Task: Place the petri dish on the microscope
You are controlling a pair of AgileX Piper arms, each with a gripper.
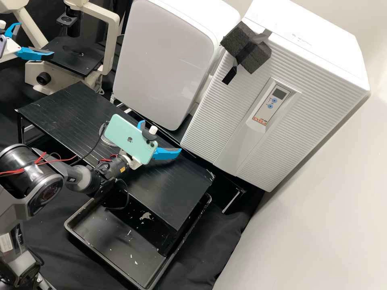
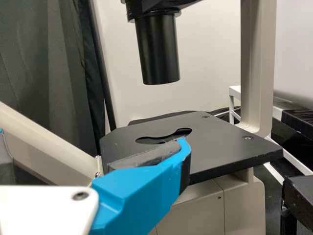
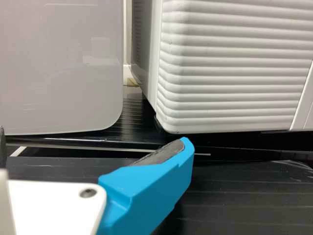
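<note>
The microscope (image 1: 111, 44) is seen at the upper left of the high view, its black stage (image 2: 220, 142) set beneath a dark tube (image 2: 157, 54); the left hand (image 1: 36, 39) is held near the stage, its fingers spread apart. The right hand (image 1: 161, 136) is held over the black ribbed worktop (image 1: 56, 108), its fingers likewise parted; a green phone (image 1: 131, 139) is mounted beside it; a smooth-fronted white cabinet (image 1: 165, 56) and a ribbed one (image 1: 225, 121) are placed behind.
</note>
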